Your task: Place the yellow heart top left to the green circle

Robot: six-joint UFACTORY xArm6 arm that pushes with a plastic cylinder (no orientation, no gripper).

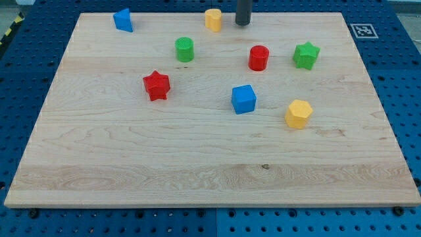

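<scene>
Far upper left of the frame sits a blue block (123,20), its shape hard to make out, close to the board's top edge. Right of it and lower, a red star (156,85), then the green circle (185,49) in the upper middle. The yellow heart (213,19) stands at the top centre, up and to the right of the green circle and apart from it. My tip (243,24) is just beside the heart on its right, not clearly touching. I carry no claw, only this bare rod, so there is nothing to open, clench or grasp with.

I judge the heart to be a small, light, rigid piece that will slide readily and may spin if struck off-centre. With no way to hold it, I would press against the middle of its right flank and shove it leftward along the top edge.

Further right: a blue cube (243,99) at mid-board, a red cylinder (258,58), a yellow hexagonal block (298,114) and a green star (306,55).

The wooden board (197,171) looks smooth and flat. It lies on a blue perforated table (408,79), with a printed marker (363,30) at its upper right corner.
</scene>
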